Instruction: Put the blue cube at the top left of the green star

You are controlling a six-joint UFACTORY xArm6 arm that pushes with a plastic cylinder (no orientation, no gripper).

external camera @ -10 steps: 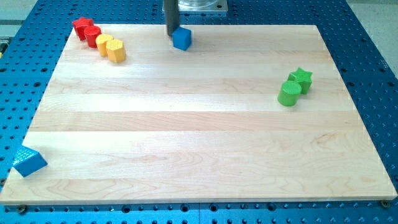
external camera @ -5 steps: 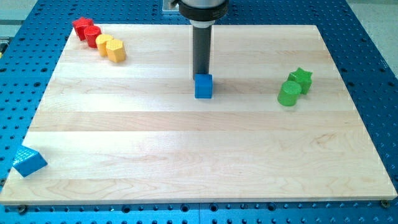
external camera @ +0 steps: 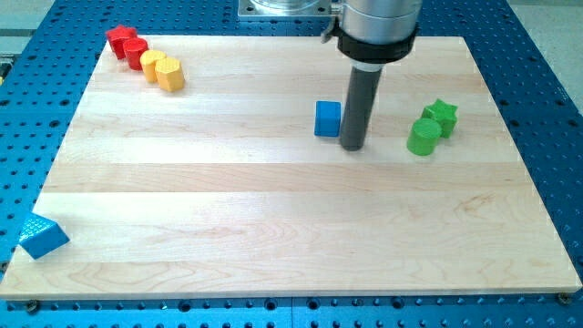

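The blue cube sits on the wooden board, right of centre in the upper half. My tip stands just to the cube's right and a little lower, very close to it or touching. The green star lies at the view's right, with a green cylinder touching it at its lower left. The tip is between the blue cube and the green pair.
A red star, a red cylinder, a yellow block and a second yellow block form a diagonal row at the top left. A blue triangular block lies at the board's bottom left edge.
The blue cube went from the top edge down and to the right toward the green star. My tip moved from above the cube to its right side.
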